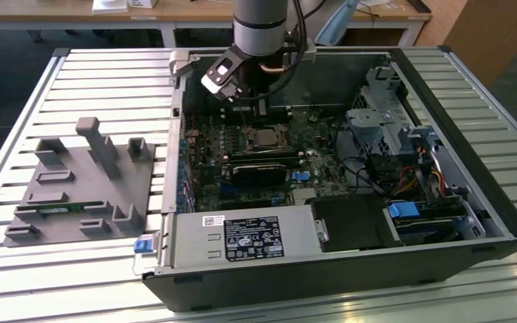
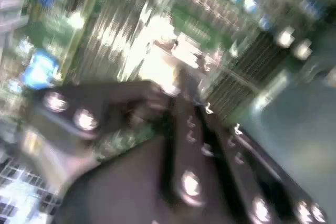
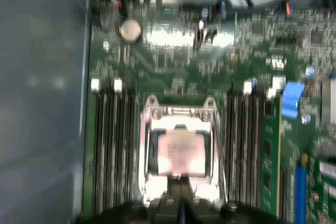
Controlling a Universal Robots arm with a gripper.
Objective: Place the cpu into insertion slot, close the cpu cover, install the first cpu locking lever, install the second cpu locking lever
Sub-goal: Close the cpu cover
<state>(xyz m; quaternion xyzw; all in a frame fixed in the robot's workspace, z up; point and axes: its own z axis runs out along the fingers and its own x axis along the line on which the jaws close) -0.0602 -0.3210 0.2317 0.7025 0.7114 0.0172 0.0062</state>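
Observation:
The cpu (image 3: 181, 153), a silvery square chip, lies in the insertion slot (image 3: 150, 157) on the green board. The cpu cover (image 3: 178, 113), a silver frame, lies flat around the chip. In the exterior view the slot (image 1: 260, 138) sits mid-board inside the open computer case. My gripper (image 1: 248, 102) hangs above the board just beyond the slot, toward the case's far wall. Its dark fingers (image 2: 185, 109) lie together with nothing between them, and their tips (image 3: 181, 209) hover at the socket's edge. The locking levers are too blurred to place.
Black memory slots (image 3: 113, 150) flank the socket on both sides. A black fan shroud (image 1: 260, 173) sits in front of it, with a drive cage (image 1: 380, 128) and cables at the exterior view's right. A grey fixture block (image 1: 83, 188) stands on the slatted table (image 1: 106, 81), on the left.

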